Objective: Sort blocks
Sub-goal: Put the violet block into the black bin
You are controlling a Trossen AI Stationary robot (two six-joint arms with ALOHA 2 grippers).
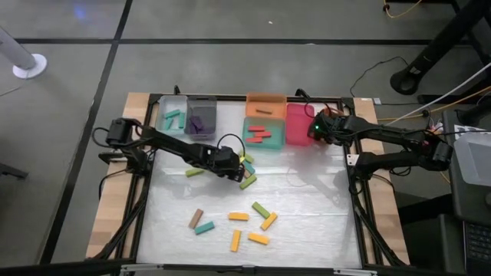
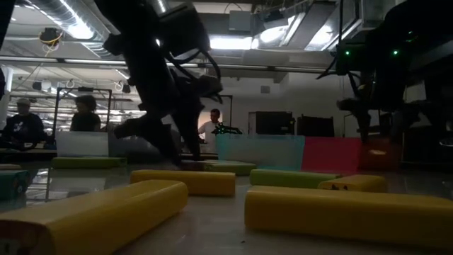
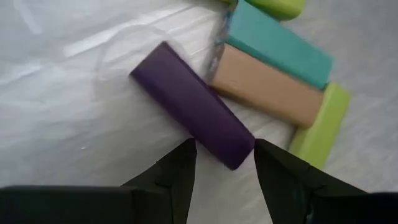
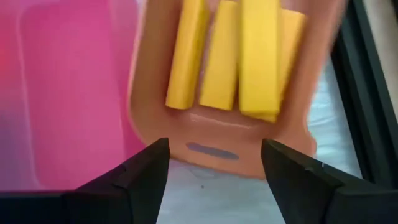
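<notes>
My left gripper is open and low over the table's middle. Its fingers stand on either side of the near end of a purple block that lies flat; no touch shows. Beside it lie a brown block, a teal block and a green block. More loose blocks lie toward the near edge: yellow ones, a green one, a teal one and a brown one. My right gripper is open and empty by the far bins, in front of several yellow blocks.
Bins line the far edge: a clear bin with teal blocks, a grey bin with purple blocks, an orange bin, a teal bin with red blocks and a pink bin. People stand in the room behind.
</notes>
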